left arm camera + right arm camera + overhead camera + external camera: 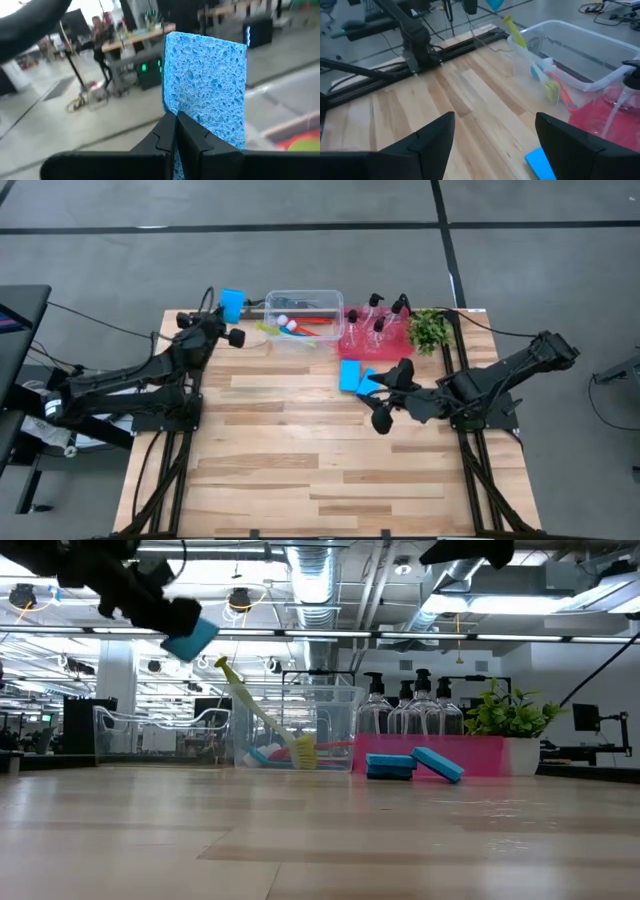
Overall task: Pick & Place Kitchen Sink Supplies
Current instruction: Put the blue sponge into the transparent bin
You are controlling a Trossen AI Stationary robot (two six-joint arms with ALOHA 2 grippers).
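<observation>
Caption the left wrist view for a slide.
Left gripper, jaws shut on a bright blue rectangular sponge, held upright in the air.

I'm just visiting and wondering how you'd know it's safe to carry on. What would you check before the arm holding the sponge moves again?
1. Left gripper shut on the blue sponge: ok.
2. Sponge lifted off the table: ok, seen raised in the low view.
3. Clear tub open on top: ok.
4. Room in tub beside the brushes: cannot tell.
5. Right gripper open and away from the tub, near the two sponges on the table: ok.
</observation>
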